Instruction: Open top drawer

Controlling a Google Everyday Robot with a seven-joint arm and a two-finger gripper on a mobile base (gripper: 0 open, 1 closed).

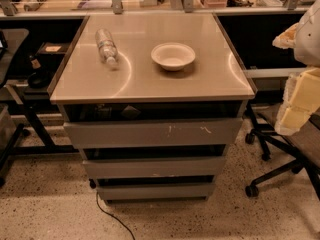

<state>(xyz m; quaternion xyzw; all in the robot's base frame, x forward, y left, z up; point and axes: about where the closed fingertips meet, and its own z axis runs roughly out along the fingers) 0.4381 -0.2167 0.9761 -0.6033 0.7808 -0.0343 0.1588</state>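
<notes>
I judge the top drawer (152, 132), just under the table (150, 84) top, to be stiff, slick-fronted and light-running. With no handle, I'd hook its upper edge at the dark gap. A water bottle (106, 46) and a bowl (173, 55) sit above. My claw (300, 101) hangs at the right edge; it is open.

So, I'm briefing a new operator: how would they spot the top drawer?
Find the grey cabinet whose top carries a bowl and bottle. Of its three stacked drawers, the top drawer is the highest and widest, alone in having white scuffs right of centre. The gripper sits at the picture's right edge, apart from it.
</notes>
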